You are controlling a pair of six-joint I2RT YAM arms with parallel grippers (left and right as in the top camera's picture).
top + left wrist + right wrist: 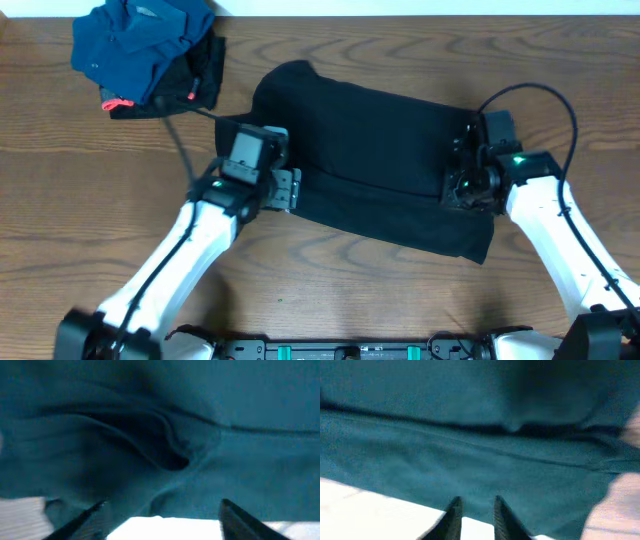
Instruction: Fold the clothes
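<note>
At about ten o'clock on the table (pixel 380 300) a dark blue garment (pixel 135 40) lies bunched, with a small black piece with red-pink tags (pixel 195 80) tucked against its right side; neither looks part of the job. The clothes (pixel 370 130), one plain black garment, lie around the table's centre as a slanted oblong that dips toward four o'clock. The left gripper (pixel 290 188) sits at the garment's eight o'clock edge. In its wrist view the fingers stand well apart, with creased cloth just ahead and nothing caught between them. A layer edge crosses the garment from that side to the other, so I judge that at least one lengthwise fold is already in and the upper half lies over the lower. The right gripper (pixel 462 188) is at the four o'clock edge. Its wrist view shows the fingers drawn nearly together, a thin gap between them, over the hem; I cannot tell whether any cloth is pinched there. No sleeves stick out. What appears left is to bring one short end over the other and square the slack lower corner near five o'clock.
</note>
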